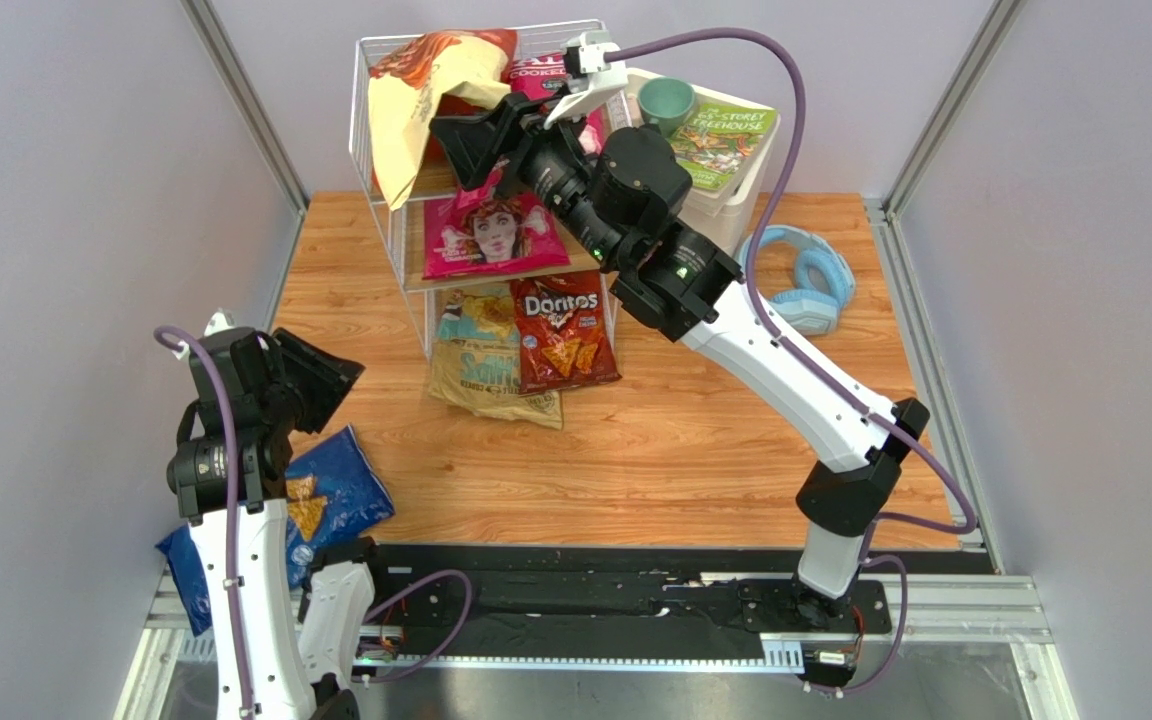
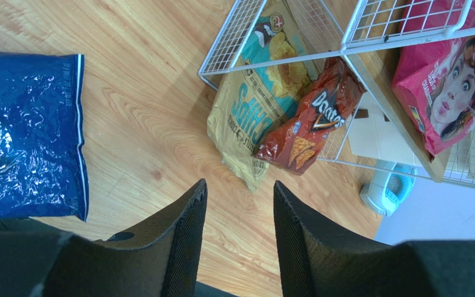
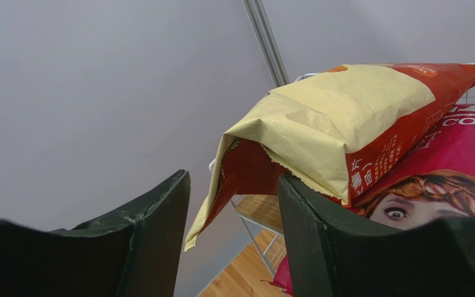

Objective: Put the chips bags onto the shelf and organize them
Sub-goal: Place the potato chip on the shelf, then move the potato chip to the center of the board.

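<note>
The shelf [image 1: 387,165] stands at the back centre. The orange-and-cream bag [image 1: 432,90] lies on its top tier over a magenta bag [image 1: 540,72], hanging off the front edge near the left corner. A second magenta bag [image 1: 492,233] lies on the middle tier. The tan-and-teal CHIPS bag [image 1: 480,363] and red Doritos [image 1: 561,333] lie at the bottom tier, sticking out in front. The blue Doritos bag [image 1: 324,503] lies on the floor by the left arm. My right gripper [image 1: 462,143] is open at the top tier; the cream bag's hanging edge [image 3: 221,204] dangles between its jaws. My left gripper [image 1: 339,384] is open and empty above the wood, beside the blue bag [image 2: 29,136].
A white drawer unit [image 1: 740,195] stands right of the shelf with a green book [image 1: 725,138] and a teal cup [image 1: 668,102] on it. Blue headphones [image 1: 811,278] lie in front of it. Grey walls close in left, right and back.
</note>
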